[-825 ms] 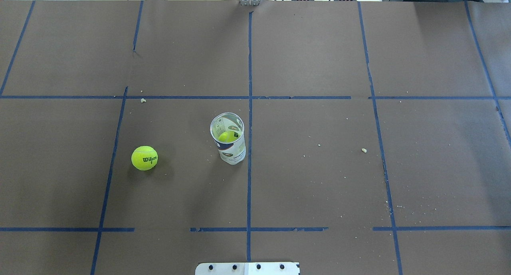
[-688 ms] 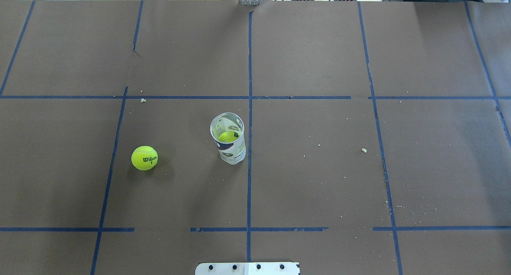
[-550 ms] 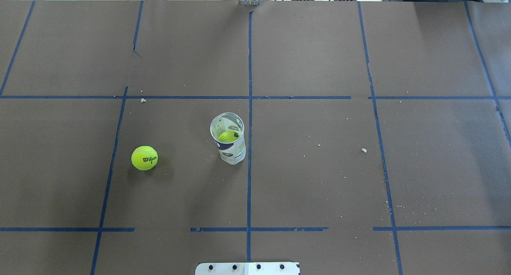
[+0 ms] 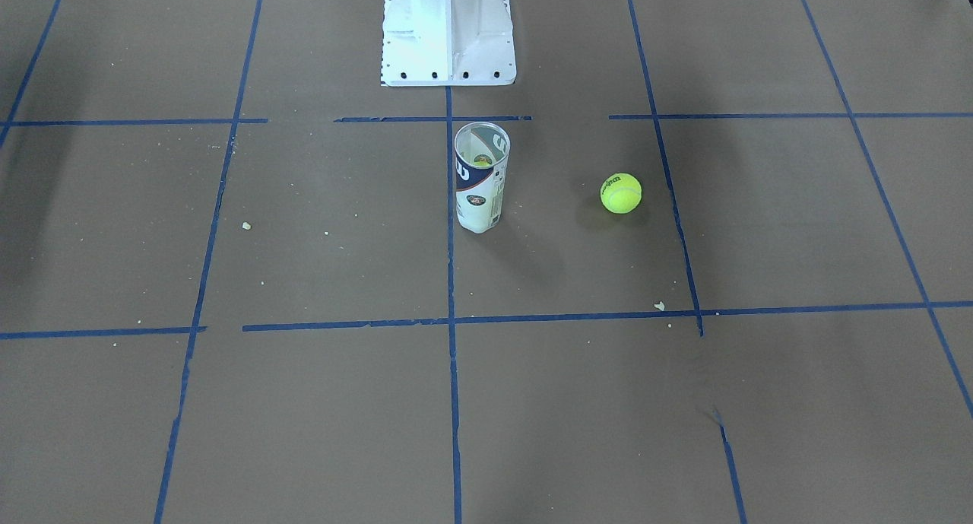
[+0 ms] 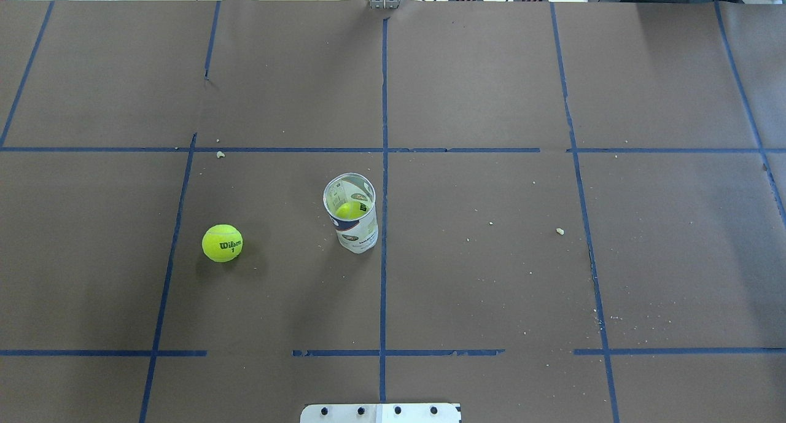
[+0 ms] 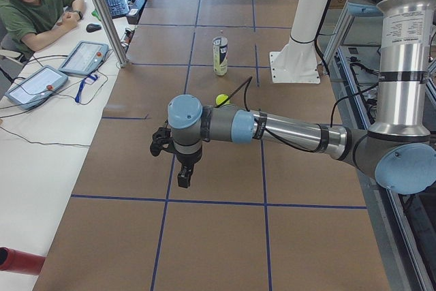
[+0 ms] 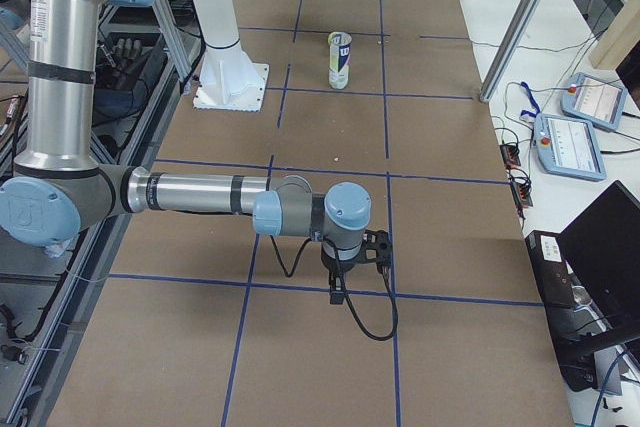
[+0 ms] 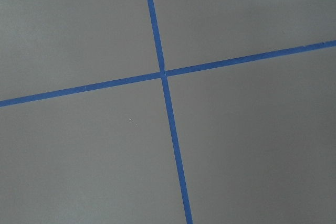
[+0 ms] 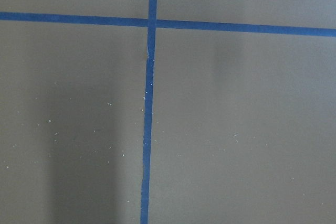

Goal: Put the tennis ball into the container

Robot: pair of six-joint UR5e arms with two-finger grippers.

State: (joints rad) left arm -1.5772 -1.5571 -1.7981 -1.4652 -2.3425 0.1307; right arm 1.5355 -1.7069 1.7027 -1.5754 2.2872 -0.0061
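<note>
A bright yellow-green tennis ball (image 5: 222, 243) with dark lettering lies loose on the brown table, to the left of the container (image 5: 351, 217). The container is a clear can with a white and navy label and stands upright near the centre line. A second ball (image 5: 349, 210) sits inside it. The front-facing view shows the loose ball (image 4: 621, 193) right of the can (image 4: 479, 178). My left gripper (image 6: 183, 182) hangs far from both, seen only in the left side view. My right gripper (image 7: 337, 295) shows only in the right side view. I cannot tell whether either is open or shut.
The white pedestal base (image 4: 448, 33) stands behind the can on the robot's side. Blue tape lines grid the table. An operator (image 6: 34, 5) sits at a side desk with tablets (image 6: 83, 56). Both wrist views show only table and tape.
</note>
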